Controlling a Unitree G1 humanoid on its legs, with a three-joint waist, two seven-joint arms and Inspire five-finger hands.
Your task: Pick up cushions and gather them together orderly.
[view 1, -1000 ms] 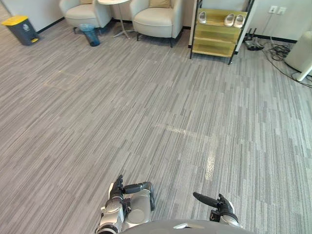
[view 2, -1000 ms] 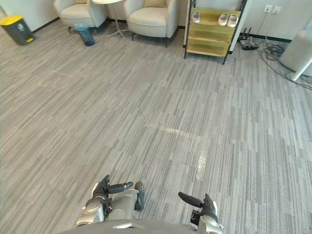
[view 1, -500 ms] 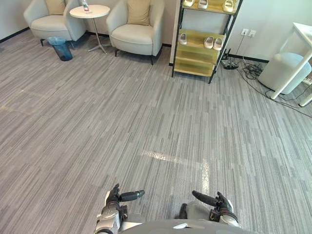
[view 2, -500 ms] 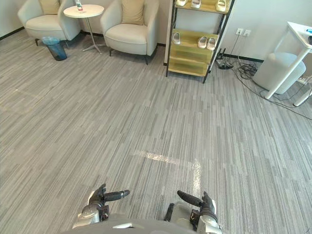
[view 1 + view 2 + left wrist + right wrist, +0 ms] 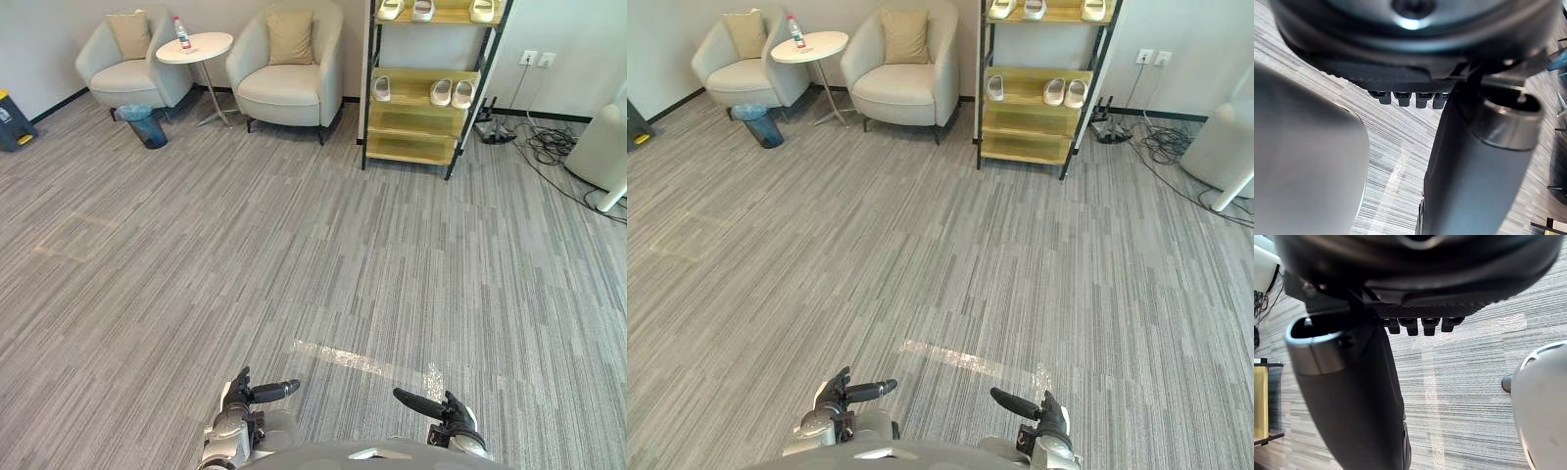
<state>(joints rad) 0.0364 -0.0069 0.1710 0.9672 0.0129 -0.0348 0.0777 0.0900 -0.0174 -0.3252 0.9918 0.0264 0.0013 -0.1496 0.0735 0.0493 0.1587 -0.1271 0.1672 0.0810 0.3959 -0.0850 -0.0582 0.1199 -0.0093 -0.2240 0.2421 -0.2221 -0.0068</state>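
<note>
My left hand [image 5: 239, 398] hangs low at about 7 o'clock, over the grey striped floor [image 5: 294, 245]. Its fingers [image 5: 1406, 97] lie straight, side by side, and its thumb [image 5: 275, 390] sticks out toward my right. It holds nothing. My right hand [image 5: 454, 421] is at about 5 o'clock and looks the same: fingers [image 5: 1420, 325] straight in a row, thumb [image 5: 415, 401] pointing inward, palm empty.

Both cushions are well away from my hands, across the room. One tan cushion [image 5: 127, 34] leans upright against the back of the left armchair [image 5: 122, 83] at 11 o'clock. The other tan cushion [image 5: 291, 37] stands against the back of the right armchair [image 5: 284, 90] at nearly 12 o'clock.

Between the two chairs stands a round white side table [image 5: 199, 47] with a bottle [image 5: 181, 32] upright on it, and a blue bin [image 5: 147, 125] sits on the floor in front of it. Toward 1 o'clock is a shoe rack [image 5: 419, 145] with pale slippers [image 5: 442, 92] on its shelves.
</note>
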